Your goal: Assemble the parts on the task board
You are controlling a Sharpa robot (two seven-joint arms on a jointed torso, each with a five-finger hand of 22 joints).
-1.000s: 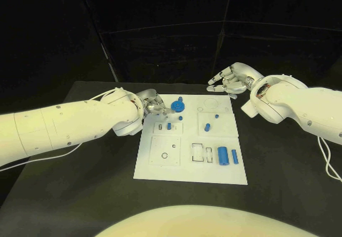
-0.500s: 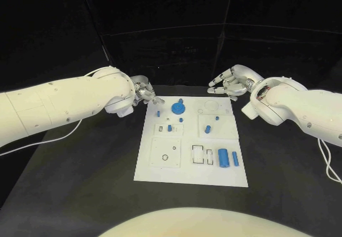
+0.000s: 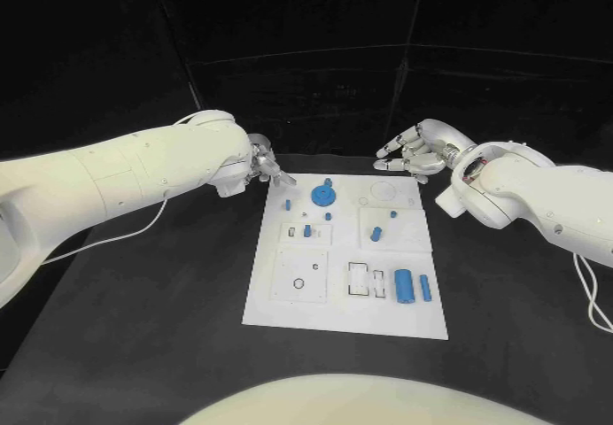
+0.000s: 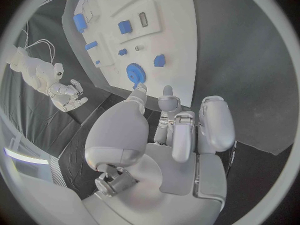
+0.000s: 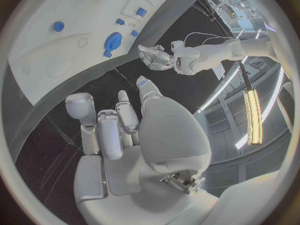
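Observation:
The white task board lies in the middle of the table. A blue gear stands near its far edge, with small blue parts around it and two blue cylinders at the near right. My left hand hovers just off the board's far left corner, fingers loosely bent and holding nothing. My right hand hangs beyond the far right corner, also empty. The left wrist view shows the left hand beside the gear. In the right wrist view the right hand faces the gear.
Bare black table surrounds the board on all sides. Several cut-outs on the board's near half hold no part. The bulky left arm reaches over the table's left side.
My left hand has drawn back from above the gear to beyond the board's far left corner, and it has come down. The right hand has hardly moved.

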